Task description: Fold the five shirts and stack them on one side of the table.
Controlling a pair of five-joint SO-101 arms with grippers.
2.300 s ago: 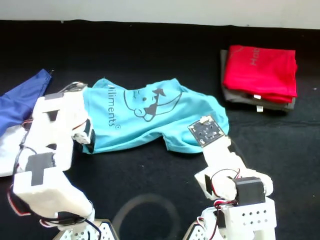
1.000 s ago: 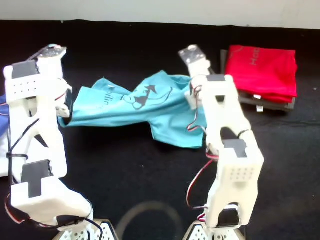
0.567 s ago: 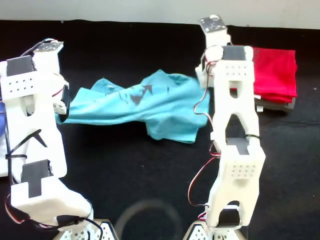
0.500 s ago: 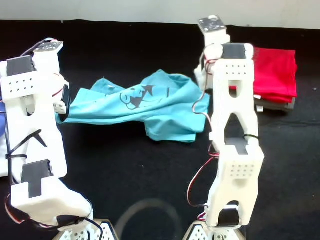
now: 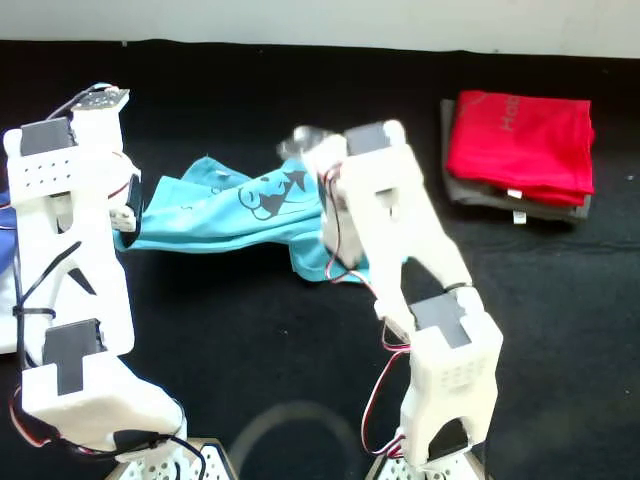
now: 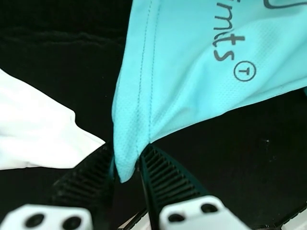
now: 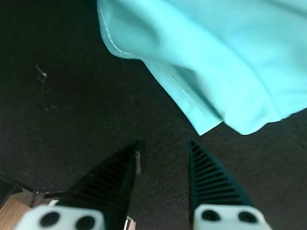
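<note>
Clamping teal shirt (image 5: pixel 230 205) in left claw (image 6: pixel 127 153), holding right claw (image 7: pixel 164 143) released beside it, with two-shirt stack (image 5: pixel 520 150) done, white shirt (image 6: pixel 33 134) pending.

The right claw (image 7: pixel 164 143) holds its two black ridged fingers (image 7: pixel 211 177) apart with nothing between them, above the black tabletop (image 7: pixel 62 110). Just beyond the fingertips lies a bunched turquoise shirt (image 7: pixel 211 57), its stitched hem corner pointing toward the claw without touching it.
</note>
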